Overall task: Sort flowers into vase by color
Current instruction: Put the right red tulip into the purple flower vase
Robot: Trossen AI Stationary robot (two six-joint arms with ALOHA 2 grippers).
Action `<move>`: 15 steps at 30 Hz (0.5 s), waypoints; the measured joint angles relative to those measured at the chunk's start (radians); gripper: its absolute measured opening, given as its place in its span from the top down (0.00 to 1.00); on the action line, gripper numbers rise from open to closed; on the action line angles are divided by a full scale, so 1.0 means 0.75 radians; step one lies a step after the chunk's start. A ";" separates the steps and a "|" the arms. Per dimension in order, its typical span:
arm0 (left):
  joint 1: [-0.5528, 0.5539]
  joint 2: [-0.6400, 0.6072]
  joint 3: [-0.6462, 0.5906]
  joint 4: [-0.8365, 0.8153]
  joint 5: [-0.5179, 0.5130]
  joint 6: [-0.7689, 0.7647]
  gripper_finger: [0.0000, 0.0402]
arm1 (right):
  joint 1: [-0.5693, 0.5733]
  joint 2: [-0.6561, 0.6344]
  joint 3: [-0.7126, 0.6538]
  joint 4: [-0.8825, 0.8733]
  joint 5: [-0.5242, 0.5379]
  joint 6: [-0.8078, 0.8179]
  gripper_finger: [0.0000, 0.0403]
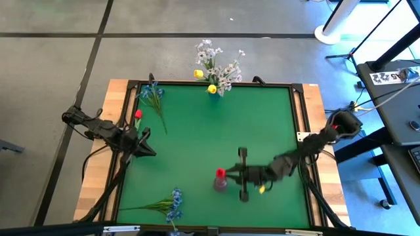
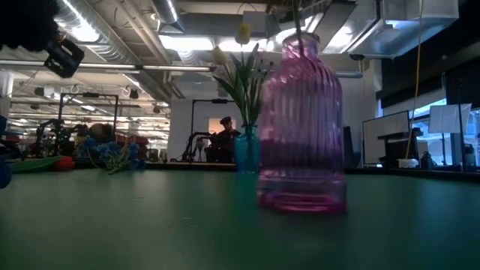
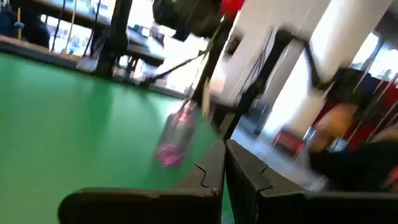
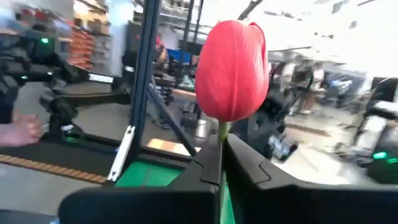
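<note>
On the green table mat (image 1: 197,144), workshop behind, I am holding my right gripper (image 4: 222,146) clamped on a red bud (image 4: 232,68) above the pink vase (image 2: 301,127), a blue vase (image 2: 246,150) carrying white and yellow flowers (image 1: 216,69), my left gripper (image 1: 146,145) sitting closed and empty at the mat's left edge.

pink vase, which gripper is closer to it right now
Right. The right gripper is beside the pink vase, shut on a red flower. The left gripper is far across the mat near the left edge.
</note>
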 joint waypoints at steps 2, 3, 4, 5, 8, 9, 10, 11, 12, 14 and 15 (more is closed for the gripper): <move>0.000 -0.001 0.000 0.069 0.000 -0.042 0.98 | -0.064 -0.031 -0.091 0.036 -0.108 0.062 0.98; 0.000 -0.001 0.000 0.086 0.000 -0.049 0.98 | -0.097 -0.036 -0.118 0.060 -0.157 0.085 0.98; 0.000 -0.001 0.000 0.099 0.000 -0.050 0.98 | -0.127 -0.038 -0.150 0.095 -0.204 0.096 0.98; 0.000 0.000 0.000 0.112 0.000 -0.051 0.98 | -0.151 -0.039 -0.180 0.139 -0.237 0.097 0.98; 0.000 -0.001 0.000 0.113 0.001 -0.052 0.98 | -0.218 -0.040 -0.255 0.224 -0.336 0.067 0.98; 0.000 -0.001 0.000 0.118 0.002 -0.052 0.98 | -0.240 -0.043 -0.279 0.246 -0.358 0.063 0.98; 0.000 -0.001 0.000 0.125 0.002 -0.052 0.98 | -0.259 -0.050 -0.304 0.258 -0.374 0.062 0.98; 0.000 -0.001 0.000 0.131 0.002 -0.052 0.98 | -0.280 -0.051 -0.322 0.263 -0.396 0.063 0.98; 0.000 -0.001 0.000 0.134 -0.005 -0.041 0.98 | -0.303 -0.052 -0.334 0.265 -0.420 0.062 0.98; 0.000 0.000 0.000 0.148 -0.062 0.079 0.98 | -0.335 -0.062 -0.362 0.263 -0.450 0.062 0.97; 0.000 0.001 0.000 0.161 -0.115 0.160 0.98 | -0.350 -0.064 -0.367 0.259 -0.454 0.062 0.96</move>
